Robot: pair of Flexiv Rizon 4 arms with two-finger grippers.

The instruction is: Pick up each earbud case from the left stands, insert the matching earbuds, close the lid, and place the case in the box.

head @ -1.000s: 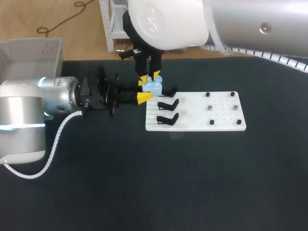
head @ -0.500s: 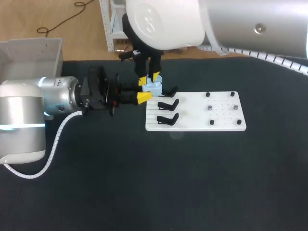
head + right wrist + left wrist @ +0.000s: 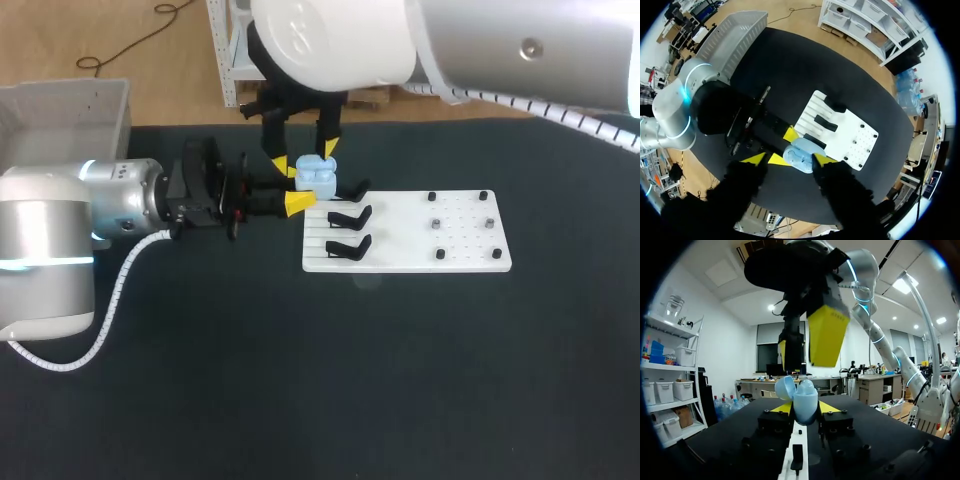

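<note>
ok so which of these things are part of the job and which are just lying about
Job: open light blue earbud case; left gripper shut on it; right gripper open above; black stands; white board; grey box.
Lying about: perhaps only the board's small dark pegs.

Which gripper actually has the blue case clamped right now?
The left gripper: its yellow tips press the open blue case from both sides. The right gripper hangs above it with fingers spread, gripping nothing.

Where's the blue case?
In the head view, the blue case sits between the left gripper's fingers, by the white board's far-left corner, under the right gripper.
</note>
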